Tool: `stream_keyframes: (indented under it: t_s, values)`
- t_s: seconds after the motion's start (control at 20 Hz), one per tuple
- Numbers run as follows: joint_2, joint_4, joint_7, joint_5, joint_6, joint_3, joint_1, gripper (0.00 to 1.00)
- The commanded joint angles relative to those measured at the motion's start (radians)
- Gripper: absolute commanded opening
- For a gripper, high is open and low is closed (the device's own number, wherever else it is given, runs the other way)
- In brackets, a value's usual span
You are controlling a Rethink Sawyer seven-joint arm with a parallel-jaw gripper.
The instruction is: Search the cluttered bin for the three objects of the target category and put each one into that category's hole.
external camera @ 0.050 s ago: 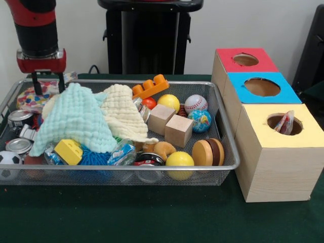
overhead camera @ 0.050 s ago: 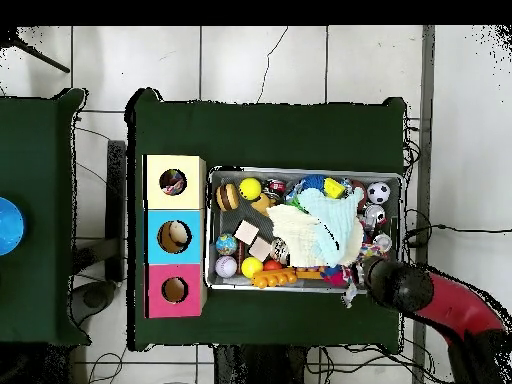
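Wire bin (external camera @ 0.050 s ago: 223, 131) of clutter, red arm upright over far corner, jaws (external camera @ 0.050 s ago: 48, 83) spread, empty, above snack packet (external camera @ 0.050 s ago: 35, 96)

Wire-mesh metal bin (external camera @ 0.050 s ago: 223, 132); waffle-weave cloths (external camera @ 0.050 s ago: 76, 119); seemingly bare wood blocks (external camera @ 0.050 s ago: 178, 130).

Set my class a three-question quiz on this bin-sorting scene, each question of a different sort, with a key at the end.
1. True or false: the pincer hangs over the wire bin's far corner, on the side away from the boxes.
2. Multiple choice: which box has something poking out of its hole? A the red box; B the blue box; C the yellow box.
3. Fill in: the two plain wooden cubes sit beside a pale ____ cloth.

Key: 1 true; 2 C, a crinkly packet shows in it; 3 yellow, next to the mint green cloth.
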Motion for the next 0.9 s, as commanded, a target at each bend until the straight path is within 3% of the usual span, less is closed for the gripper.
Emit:
stream_keyframes:
  t_s: [0.05, 0.25, 0.6, 0.85, 0.9]
  values:
    - [0.170, -0.090, 0.198, 0.006, -0.145, 0.002, 0.036, 1.00]
    - [0.196, -0.108, 0.172, 0.009, -0.165, -0.002, 0.032, 1.00]
    - [0.082, -0.067, 0.121, 0.003, -0.089, -0.027, 0.018, 1.00]
    - [0.069, -0.061, 0.126, -0.010, -0.105, -0.045, 0.035, 1.00]
    - [0.068, -0.060, 0.127, -0.013, -0.109, -0.048, 0.038, 0.00]
